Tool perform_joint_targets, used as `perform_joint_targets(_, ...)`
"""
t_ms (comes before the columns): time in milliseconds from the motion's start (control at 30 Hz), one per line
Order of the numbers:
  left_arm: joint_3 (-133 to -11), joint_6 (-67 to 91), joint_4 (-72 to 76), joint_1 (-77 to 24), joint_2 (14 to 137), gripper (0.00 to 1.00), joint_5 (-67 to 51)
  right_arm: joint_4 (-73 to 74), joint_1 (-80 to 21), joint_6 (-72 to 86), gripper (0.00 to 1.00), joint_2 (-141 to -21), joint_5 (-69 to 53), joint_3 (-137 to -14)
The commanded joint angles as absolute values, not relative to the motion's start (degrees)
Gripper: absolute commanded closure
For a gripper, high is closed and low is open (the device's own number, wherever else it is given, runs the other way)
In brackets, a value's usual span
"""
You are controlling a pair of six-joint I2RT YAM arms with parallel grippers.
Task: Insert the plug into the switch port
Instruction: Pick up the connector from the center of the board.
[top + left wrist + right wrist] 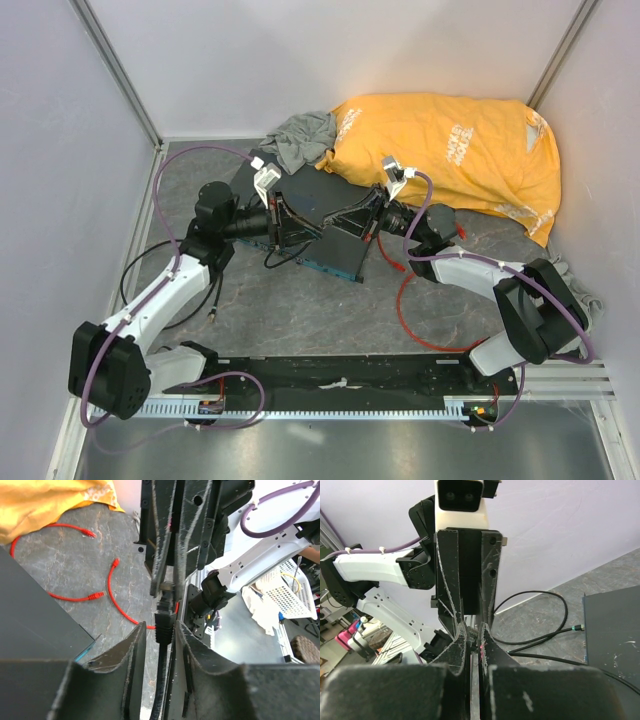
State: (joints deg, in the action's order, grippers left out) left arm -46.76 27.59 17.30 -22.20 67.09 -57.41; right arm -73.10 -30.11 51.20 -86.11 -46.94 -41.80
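The switch is a flat dark grey box [345,250] with a blue-green front edge [335,270]; its ports face away and do not show. Both grippers meet tip to tip high above it. My right gripper [476,630] is shut on a dark connector with a ribbed black boot [164,625], and a sliver of red shows at its fingers. My left gripper [160,627] brackets that boot and its black cable, with a narrow gap on one side. Red cables [120,605] lie on the table with small plugs [116,562]; which is the task's plug I cannot tell.
An orange cloth [450,150] and a grey cloth [300,135] are heaped behind the switch. Black cables [200,300] loop on the table's left. A red cable [405,310] loops at the right. Walls close in on the left, back and right.
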Motion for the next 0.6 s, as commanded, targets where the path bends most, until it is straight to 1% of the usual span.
perform_joint_targets(0, -48.0, 29.4, 18.7, -22.0, 67.2, 0.76, -59.7, -77.8, -30.1, 49.5, 1.00, -86.0, -48.5, -42.2)
perform_joint_targets(100, -48.2, 28.5, 18.1, -22.0, 66.6, 0.91, -59.2, -77.1, -30.1, 48.9, 1.00, -86.2, -48.6, -42.2)
perform_joint_targets(133, -48.3, 26.5, 15.8, -21.9, 66.4, 0.97, -58.8, -76.8, -30.0, 48.6, 1.00, -86.4, -48.6, -42.2)
perform_joint_targets(200, -50.1, 22.8, 10.6, -21.5, 65.8, 0.98, -57.3, -75.1, -30.1, 47.2, 0.98, -86.5, -48.6, -42.2)
perform_joint_targets(233, -51.1, 17.6, 7.3, -21.2, 65.5, 0.99, -54.9, -73.8, -30.0, 46.5, 0.94, -86.2, -48.3, -42.3)
perform_joint_targets(267, -52.2, 14.5, -1.8, -20.9, 64.7, 0.99, -52.8, -69.7, -30.1, 45.3, 0.89, -86.0, -47.1, -42.4)
perform_joint_targets(300, -55.5, 11.1, -6.6, -20.6, 64.3, 0.98, -50.0, -67.4, -30.0, 42.9, 0.73, -85.5, -46.5, -42.6)
perform_joint_targets(333, -57.5, 4.3, -12.3, -20.4, 63.8, 0.99, -40.9, -65.3, -30.0, 41.4, 0.68, -84.6, -45.8, -42.7)
perform_joint_targets(367, -59.2, 1.5, -20.0, -20.3, 63.1, 0.99, -35.5, -60.5, -29.9, 40.0, 0.64, -83.9, -44.0, -42.8)
perform_joint_targets(400, -62.5, 0.1, -23.5, -20.3, 62.8, 0.98, -29.6, -57.5, -30.0, 38.4, 0.58, -83.2, -42.9, -43.2)
perform_joint_targets(433, -64.0, -4.3, -25.9, -20.2, 62.5, 0.98, -17.3, -54.7, -30.0, 34.4, 0.55, -81.6, -41.7, -43.4)
perform_joint_targets(467, -65.5, -5.6, -27.9, -20.2, 62.2, 0.98, -10.8, -49.5, -30.1, 32.7, 0.52, -81.0, -40.3, -43.5)
perform_joint_targets(500, -67.8, -6.7, -30.9, -20.2, 62.0, 0.99, -4.3, -47.3, -30.0, 31.0, 0.47, -79.6, -37.6, -43.6)
perform_joint_targets(533, -68.8, -9.1, -31.9, -20.2, 62.0, 0.98, 7.1, -45.3, -29.9, 28.6, 0.45, -79.1, -36.0, -43.7)
perform_joint_targets(567, -69.5, -10.4, -32.8, -20.1, 62.0, 0.98, 12.3, -41.8, -29.9, 27.3, 0.43, -78.6, -34.7, -43.7)
